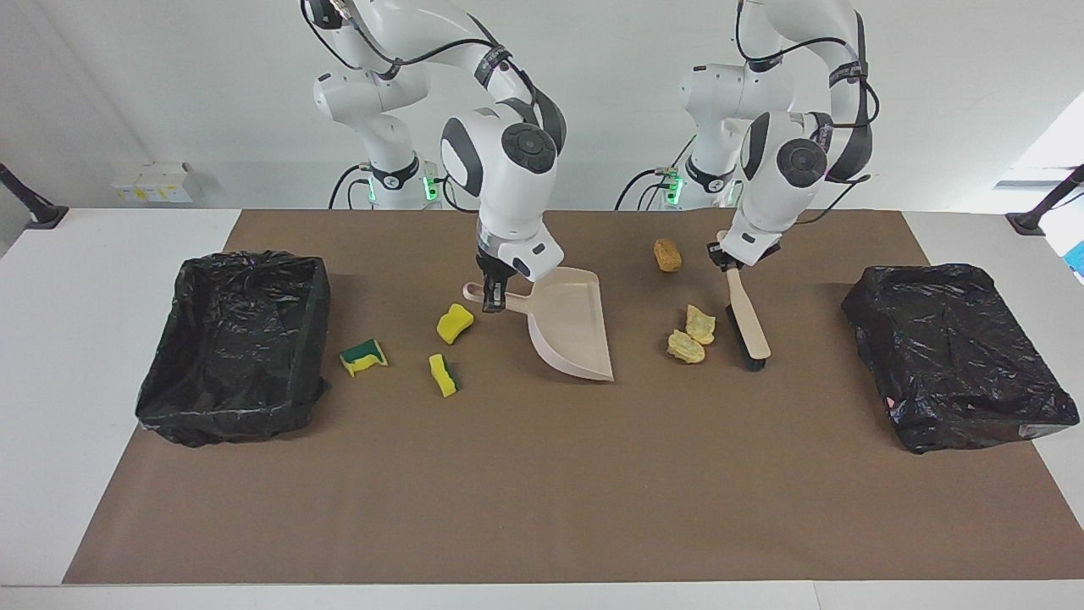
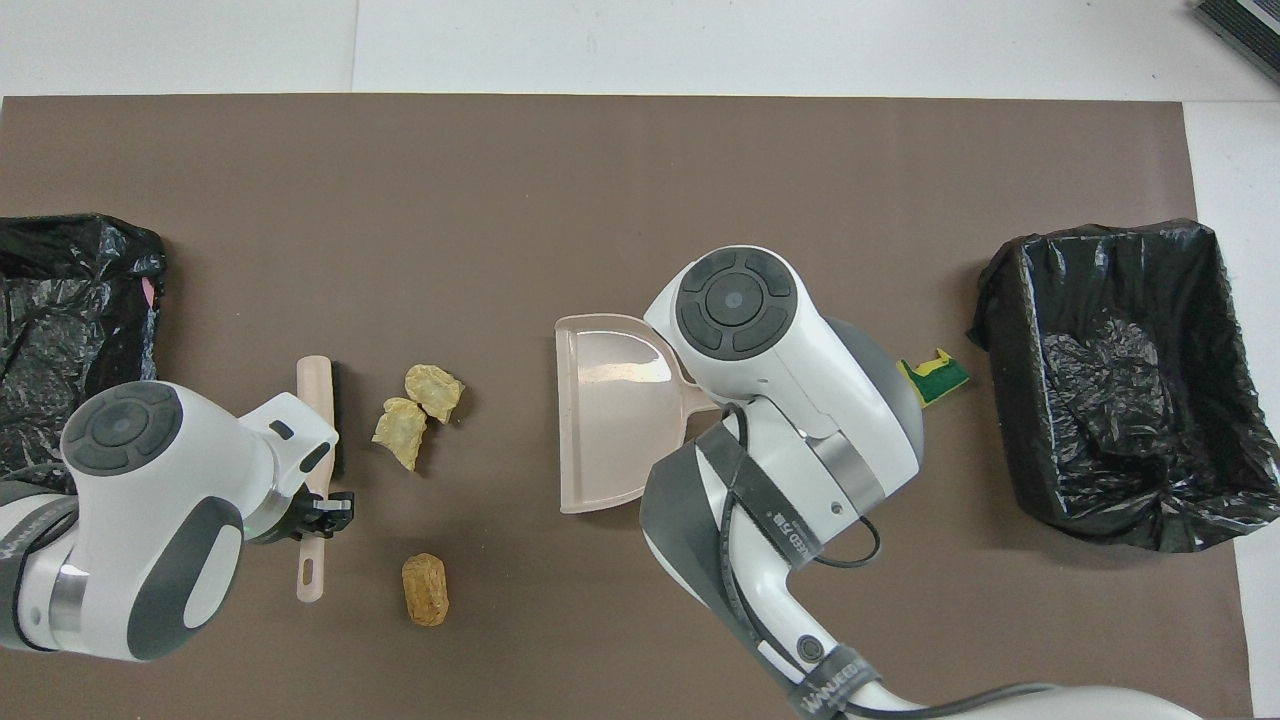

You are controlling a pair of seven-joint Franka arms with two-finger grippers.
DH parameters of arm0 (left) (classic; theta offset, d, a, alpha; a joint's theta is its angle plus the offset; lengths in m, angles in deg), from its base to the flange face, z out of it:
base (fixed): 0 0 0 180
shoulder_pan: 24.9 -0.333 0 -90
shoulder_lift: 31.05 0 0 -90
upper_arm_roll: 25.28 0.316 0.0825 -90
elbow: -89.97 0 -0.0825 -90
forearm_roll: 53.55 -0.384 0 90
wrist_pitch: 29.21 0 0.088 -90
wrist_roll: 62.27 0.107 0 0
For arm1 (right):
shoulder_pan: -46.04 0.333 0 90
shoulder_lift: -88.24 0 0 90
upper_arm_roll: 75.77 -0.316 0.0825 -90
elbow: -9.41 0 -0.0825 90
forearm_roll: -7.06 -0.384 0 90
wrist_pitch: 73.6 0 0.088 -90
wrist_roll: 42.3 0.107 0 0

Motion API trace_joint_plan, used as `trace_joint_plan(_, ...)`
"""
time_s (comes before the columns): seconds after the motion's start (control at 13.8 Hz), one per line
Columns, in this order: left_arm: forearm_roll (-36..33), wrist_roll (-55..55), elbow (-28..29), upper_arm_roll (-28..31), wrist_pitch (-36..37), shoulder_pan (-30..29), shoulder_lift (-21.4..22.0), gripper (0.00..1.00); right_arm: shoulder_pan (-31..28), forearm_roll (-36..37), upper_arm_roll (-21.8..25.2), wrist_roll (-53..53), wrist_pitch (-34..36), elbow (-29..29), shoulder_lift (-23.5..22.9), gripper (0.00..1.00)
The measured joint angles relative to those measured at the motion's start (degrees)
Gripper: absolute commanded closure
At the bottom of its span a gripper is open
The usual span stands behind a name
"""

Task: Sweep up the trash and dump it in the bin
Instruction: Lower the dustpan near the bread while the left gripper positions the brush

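Note:
My right gripper (image 1: 494, 298) is shut on the handle of the beige dustpan (image 1: 572, 326), which is tipped on the mat with its mouth toward the left arm's end. Two pale beige lumps (image 1: 699, 324) (image 1: 685, 346) of trash lie between that mouth and the beige hand brush (image 1: 749, 330). My left gripper (image 1: 727, 258) is shut on the brush handle, bristles down beside the lumps. An orange-brown lump (image 1: 667, 254) lies nearer to the robots. Three yellow-and-green sponge bits (image 1: 455, 323) (image 1: 363, 357) (image 1: 443, 374) lie toward the right arm's end. From overhead, the dustpan (image 2: 610, 410), brush (image 2: 318, 400) and left gripper (image 2: 320, 505) show.
A black-bagged bin (image 1: 237, 339) stands at the right arm's end of the brown mat, another black-bagged bin (image 1: 953, 356) at the left arm's end. In the overhead view the right arm covers two of the sponge bits; one (image 2: 932, 378) peeks out.

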Motion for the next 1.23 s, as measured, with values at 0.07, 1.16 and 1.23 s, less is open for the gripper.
trace_joint_plan(0.07, 0.0, 0.8, 0.0, -0.1, -1.0, 0.0, -0.8, 1.0, 0.1, 0.0, 0.0, 0.0, -0.5, -0.1, -0.2, 1.0)
trace_joint_plan(1.16, 12.6, -0.6, -0.9, -0.8, -3.2, 15.8, -1.8, 1.0, 3.3, 0.2, 0.1, 5.6, -6.4, 0.0, -4.0, 1.0)
trace_joint_plan(1.23, 14.0, -2.5, -1.6, -0.8, -3.2, 17.0, -1.9, 1.0, 3.3, 0.2, 0.1, 5.7, -6.5, 0.0, -4.1, 1.0)
